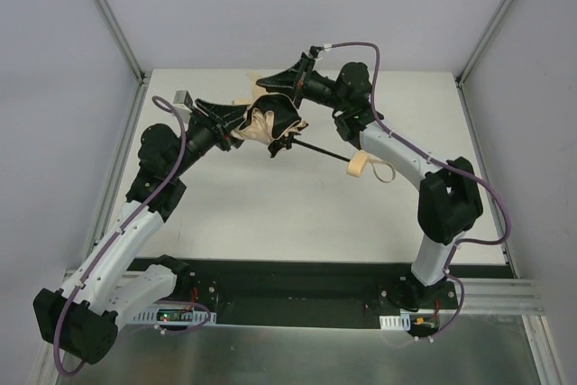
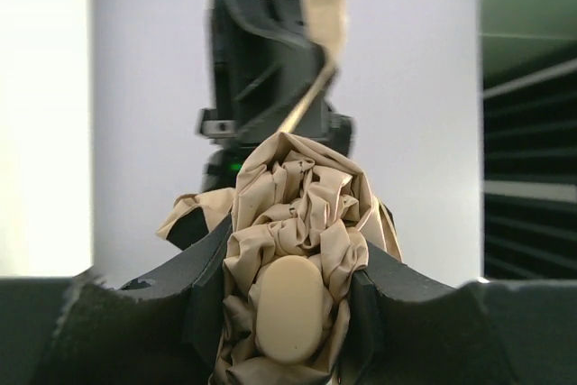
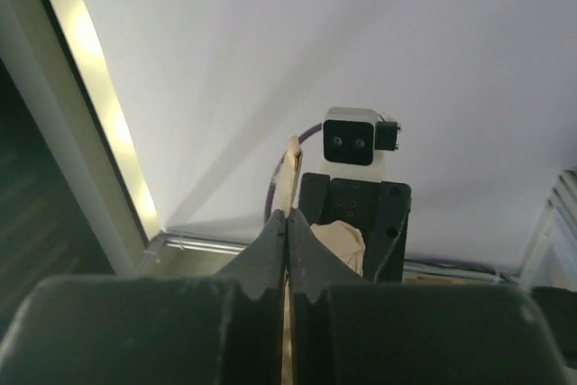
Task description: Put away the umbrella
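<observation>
While the left hand (image 2: pixel 288 281) clamps the bunched umbrella (image 2: pixel 302 205), the facing right hand (image 3: pixel 287 232) pinches its strap (image 3: pixel 290 167).

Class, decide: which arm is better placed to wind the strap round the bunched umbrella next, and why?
Probably the right: the right gripper is shut on the strap, while the left gripper clamps the bunched umbrella.

Blurred tan strip (image 2: pixel 325 8) above the umbrella (image 2: pixel 297 223), perhaps its strap
</observation>
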Robot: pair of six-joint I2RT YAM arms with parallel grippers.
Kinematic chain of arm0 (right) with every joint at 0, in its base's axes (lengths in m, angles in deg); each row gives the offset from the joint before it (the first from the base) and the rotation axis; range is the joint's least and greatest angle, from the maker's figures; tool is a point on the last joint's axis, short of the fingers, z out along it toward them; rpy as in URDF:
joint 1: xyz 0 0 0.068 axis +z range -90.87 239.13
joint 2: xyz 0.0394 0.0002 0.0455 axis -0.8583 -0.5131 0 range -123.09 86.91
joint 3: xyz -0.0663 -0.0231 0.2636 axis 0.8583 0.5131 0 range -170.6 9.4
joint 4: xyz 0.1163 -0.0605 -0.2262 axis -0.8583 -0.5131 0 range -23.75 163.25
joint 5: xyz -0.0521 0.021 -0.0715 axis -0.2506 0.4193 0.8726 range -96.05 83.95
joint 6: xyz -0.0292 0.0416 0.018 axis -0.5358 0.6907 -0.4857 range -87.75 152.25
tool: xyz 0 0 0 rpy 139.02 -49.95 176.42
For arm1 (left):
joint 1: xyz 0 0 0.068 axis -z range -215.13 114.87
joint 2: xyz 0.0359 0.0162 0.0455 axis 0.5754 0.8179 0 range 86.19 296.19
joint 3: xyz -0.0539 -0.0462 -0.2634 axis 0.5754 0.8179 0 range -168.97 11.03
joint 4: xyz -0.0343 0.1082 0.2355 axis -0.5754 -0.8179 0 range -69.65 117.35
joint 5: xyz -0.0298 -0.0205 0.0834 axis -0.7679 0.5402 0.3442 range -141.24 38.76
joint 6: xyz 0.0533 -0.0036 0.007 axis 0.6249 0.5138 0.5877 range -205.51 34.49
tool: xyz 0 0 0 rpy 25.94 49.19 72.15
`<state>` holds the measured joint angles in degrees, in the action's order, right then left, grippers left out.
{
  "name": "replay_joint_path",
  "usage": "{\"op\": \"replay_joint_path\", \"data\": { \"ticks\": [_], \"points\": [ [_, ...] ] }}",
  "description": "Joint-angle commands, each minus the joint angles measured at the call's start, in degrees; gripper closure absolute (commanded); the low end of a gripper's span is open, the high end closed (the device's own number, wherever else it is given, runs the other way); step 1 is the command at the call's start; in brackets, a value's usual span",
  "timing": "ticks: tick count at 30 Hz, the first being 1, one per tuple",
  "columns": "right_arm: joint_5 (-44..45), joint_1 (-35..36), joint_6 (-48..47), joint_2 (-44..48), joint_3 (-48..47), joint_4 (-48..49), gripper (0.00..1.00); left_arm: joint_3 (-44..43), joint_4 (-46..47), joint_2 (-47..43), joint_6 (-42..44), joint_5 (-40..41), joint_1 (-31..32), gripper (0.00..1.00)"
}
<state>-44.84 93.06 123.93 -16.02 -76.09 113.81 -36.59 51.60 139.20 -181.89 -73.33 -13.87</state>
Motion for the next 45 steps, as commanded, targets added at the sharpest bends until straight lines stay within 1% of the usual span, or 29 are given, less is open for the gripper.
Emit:
{"op": "replay_joint_path", "data": {
  "ticks": [1,2,3,5,9,13,15,16,18,22,24,27,29,32,35,37,39,40,42,45],
  "points": [
    [-3.0,-2.6,-8.6,2.9,1.9,12.8,1.0,0.8,-23.4,-4.0,6.7,-4.7,0.3,1.0],
    [-4.4,-2.8,-9.6,3.0,2.4,13.3,1.0,1.6,-24.1,-4.4,7.9,-4.4,0.2,1.0],
    [-5.1,-3.0,-11.7,3.4,3.0,14.8,1.0,1.7,-28.0,-4.6,9.5,-3.8,0.1,1.0],
    [-5.2,-3.3,-15.6,4.8,4.9,15.6,1.0,2.8,-32.2,-4.7,11.5,-3.2,-0.1,1.0],
    [-6.6,-3.5,-19.0,4.1,4.5,18.0,1.0,5.3,-39.0,-4.0,13.1,-0.2,-0.2,1.0],
    [-7.6,-3.9,-19.4,2.2,3.8,21.7,1.0,7.9,-43.1,-2.9,14.4,3.5,-0.9,1.0],
    [-8.0,-3.9,-19.4,1.3,3.3,23.0,1.0,9.3,-44.3,-1.6,13.6,4.5,-1.6,1.0],
    [-7.8,-3.9,-18.9,0.7,3.4,24.4,1.0,9.2,-44.4,-0.6,14.5,5.4,-1.9,1.0],
    [-8.1,-4.0,-19.3,0.0,4.1,25.3,1.0,7.5,-47.5,2.8,16.7,7.8,-2.4,1.0],
    [-11.1,-3.6,-21.3,-1.3,5.1,24.6,1.0,4.2,-50.3,11.5,16.3,6.3,-3.9,1.0],
    [-13.2,-3.4,-23.6,-1.3,5.8,23.3,1.0,1.5,-52.5,15.2,16.5,7.7,-3.9,1.0],
    [-15.4,-3.2,-24.9,-0.9,7.6,24.4,1.0,1.6,-53.0,19.8,15.8,6.7,-5.6,1.0],
    [-17.2,-1.7,-27.5,-0.6,7.9,22.4,1.0,-0.6,-54.7,24.0,17.4,6.6,-5.8,1.0],
    [-18.4,0.3,-30.1,-0.9,9.2,21.4,1.0,-1.8,-57.7,30.1,16.1,5.9,-6.2,1.0],
    [-18.3,2.0,-33.0,-0.9,12.6,21.2,1.0,-2.1,-58.1,34.2,14.9,3.6,-6.5,1.0],
    [-18.4,3.0,-36.1,-0.7,14.6,19.9,1.0,-3.7,-58.3,36.6,15.7,4.0,-6.4,1.0],
    [-19.0,3.9,-38.8,-0.3,17.3,19.6,1.0,-4.0,-58.5,38.8,15.5,2.4,-7.2,1.0],
    [-19.3,4.4,-40.9,0.2,18.8,18.1,1.0,-4.4,-58.6,40.0,16.3,1.6,-7.4,1.0],
    [-20.2,5.8,-48.1,1.1,20.8,11.0,1.0,-7.6,-59.8,42.2,18.2,1.5,-7.1,1.0],
    [-20.8,8.1,-58.4,1.0,21.7,2.6,1.0,-14.2,-66.4,46.7,23.3,3.4,-6.8,1.0]
  ]
}}
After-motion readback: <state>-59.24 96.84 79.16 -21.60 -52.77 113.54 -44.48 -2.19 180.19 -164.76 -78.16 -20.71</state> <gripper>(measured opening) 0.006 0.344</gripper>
